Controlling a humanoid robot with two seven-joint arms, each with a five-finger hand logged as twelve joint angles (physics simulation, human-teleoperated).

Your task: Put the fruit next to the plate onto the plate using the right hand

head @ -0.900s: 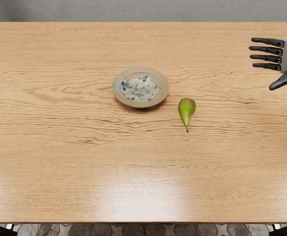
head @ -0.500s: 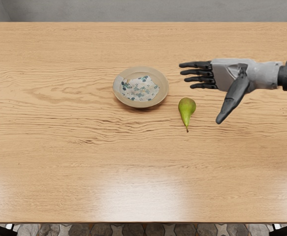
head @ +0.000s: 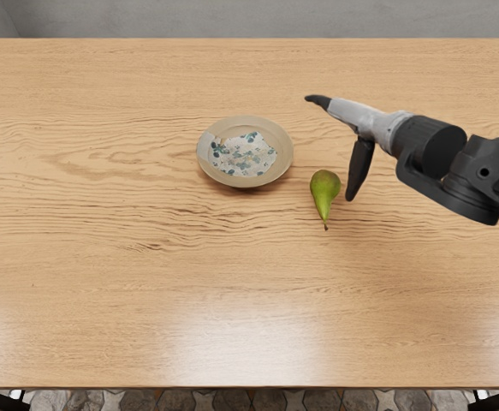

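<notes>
My right hand (head: pixel 359 120) hovers wide open over the bench (head: pixel 146 282), fingers stretched flat, thumb hanging down just right of the pear (head: pixel 324 188) without touching it. It holds nothing. The pear lies on the bench just beside the plate (head: pixel 204 145), off its right rim.

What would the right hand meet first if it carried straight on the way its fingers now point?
Probably nothing: the right hand points left and slightly away, so its line runs over bare table beyond the plate, missing the pear. Its height is unclear.
</notes>
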